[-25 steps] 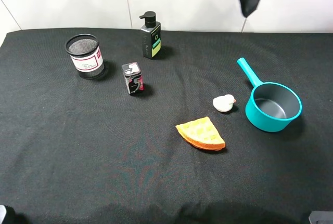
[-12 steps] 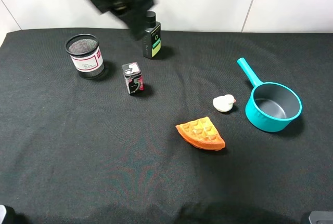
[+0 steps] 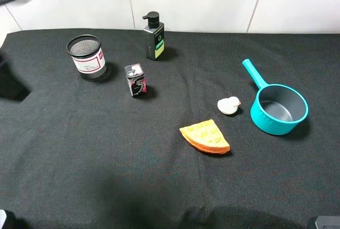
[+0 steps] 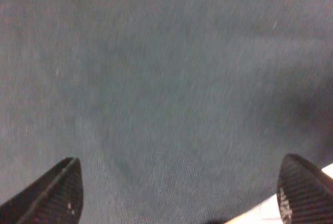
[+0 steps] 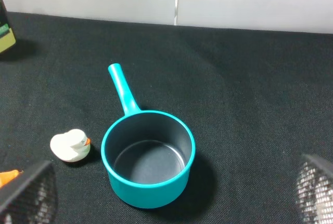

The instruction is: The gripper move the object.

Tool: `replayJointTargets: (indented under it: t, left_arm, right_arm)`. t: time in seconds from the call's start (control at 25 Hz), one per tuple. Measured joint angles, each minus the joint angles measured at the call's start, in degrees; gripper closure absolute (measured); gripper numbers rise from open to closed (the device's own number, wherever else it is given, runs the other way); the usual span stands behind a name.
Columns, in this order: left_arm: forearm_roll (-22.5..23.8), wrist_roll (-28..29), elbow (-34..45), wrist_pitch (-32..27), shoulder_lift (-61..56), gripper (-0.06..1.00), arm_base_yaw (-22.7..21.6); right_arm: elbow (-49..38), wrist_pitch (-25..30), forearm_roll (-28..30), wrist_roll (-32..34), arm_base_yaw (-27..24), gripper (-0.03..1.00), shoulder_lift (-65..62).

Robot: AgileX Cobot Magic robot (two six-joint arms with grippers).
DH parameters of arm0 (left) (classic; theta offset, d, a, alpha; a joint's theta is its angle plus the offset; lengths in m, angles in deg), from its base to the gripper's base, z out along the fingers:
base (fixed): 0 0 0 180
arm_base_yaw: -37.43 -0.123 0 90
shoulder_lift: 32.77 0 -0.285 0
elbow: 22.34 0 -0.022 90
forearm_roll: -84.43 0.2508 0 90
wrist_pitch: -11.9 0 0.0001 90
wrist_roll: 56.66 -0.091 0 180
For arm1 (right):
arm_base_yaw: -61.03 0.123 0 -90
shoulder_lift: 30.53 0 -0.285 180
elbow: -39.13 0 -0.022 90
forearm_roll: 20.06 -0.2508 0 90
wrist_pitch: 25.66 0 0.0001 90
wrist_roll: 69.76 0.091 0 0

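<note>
The object, a small white duck (image 3: pixel 229 105) with an orange-red beak, lies on the black cloth just left of a teal saucepan (image 3: pixel 268 124). It also shows in the right wrist view (image 5: pixel 70 145), beside the pan (image 5: pixel 123 90). My right gripper (image 5: pixel 170 192) is open and empty, held high above and short of the pan and duck. My left gripper (image 4: pixel 177 198) is open and empty, high over bare black cloth. In the high view the left arm (image 3: pixel 10 80) is only a dark blur at the far left edge, far from the duck.
An orange waffle wedge (image 3: pixel 205 136) lies in front of the duck. A mesh cup (image 3: pixel 86 57), a small dark carton (image 3: pixel 136 79) and a pump bottle (image 3: pixel 154 37) stand at the back left. A white wall runs behind the table.
A dark arm swept along the back of the table from the upper right to the far left, where it now blurs at the edge. The duck and the other objects have not moved.
</note>
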Motion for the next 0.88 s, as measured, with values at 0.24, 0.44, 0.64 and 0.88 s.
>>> replayJointTargets:
  t: [0.24, 0.44, 0.64, 0.88]
  left_arm:
    - [-2.6, -0.5, 12.1, 0.0, -20.6, 0.15, -0.4]
    - [-6.7, -3.3, 18.9, 0.5, -35.0, 0.15, -0.4]
    - [-9.2, -4.6, 22.5, 1.1, -45.1, 0.15, -0.4]
    - [-9.6, -5.1, 22.8, 1.8, -48.1, 0.15, -0.4]
  right_arm:
    - [0.0, 0.0, 0.0, 0.0, 0.0, 0.27, 0.0]
    - [0.0, 0.0, 0.0, 0.0, 0.0, 0.27, 0.0]
    - [0.0, 0.0, 0.0, 0.0, 0.0, 0.27, 0.0]
    - [0.0, 0.0, 0.0, 0.0, 0.0, 0.27, 0.0]
